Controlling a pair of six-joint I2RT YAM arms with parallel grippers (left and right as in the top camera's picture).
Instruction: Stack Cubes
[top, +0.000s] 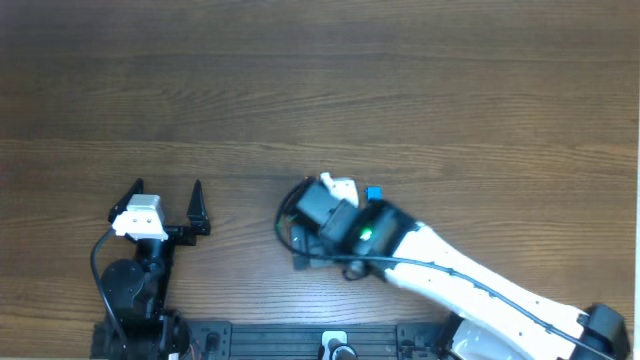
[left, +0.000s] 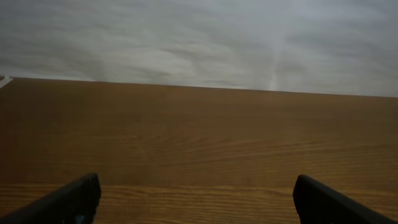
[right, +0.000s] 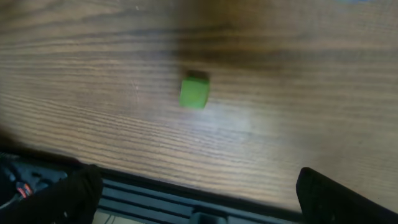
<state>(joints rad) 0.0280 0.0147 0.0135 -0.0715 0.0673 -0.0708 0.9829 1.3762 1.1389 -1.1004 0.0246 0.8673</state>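
Observation:
A small green cube (right: 194, 93) lies on the wooden table, seen from above in the right wrist view. My right gripper (right: 199, 208) hangs over it, open, with its fingers spread wide and nothing between them. In the top view the right arm reaches from the lower right to the table's middle, and its wrist (top: 335, 215) covers that spot. A blue cube (top: 374, 193) peeks out just beyond the wrist's far right side. My left gripper (top: 167, 193) stands open and empty near the left front, over bare wood (left: 199, 149).
A black rail (top: 300, 335) runs along the table's front edge between the arm bases, close to the green cube in the right wrist view (right: 161, 199). Bare wooden table (top: 320, 80) stretches across the far half.

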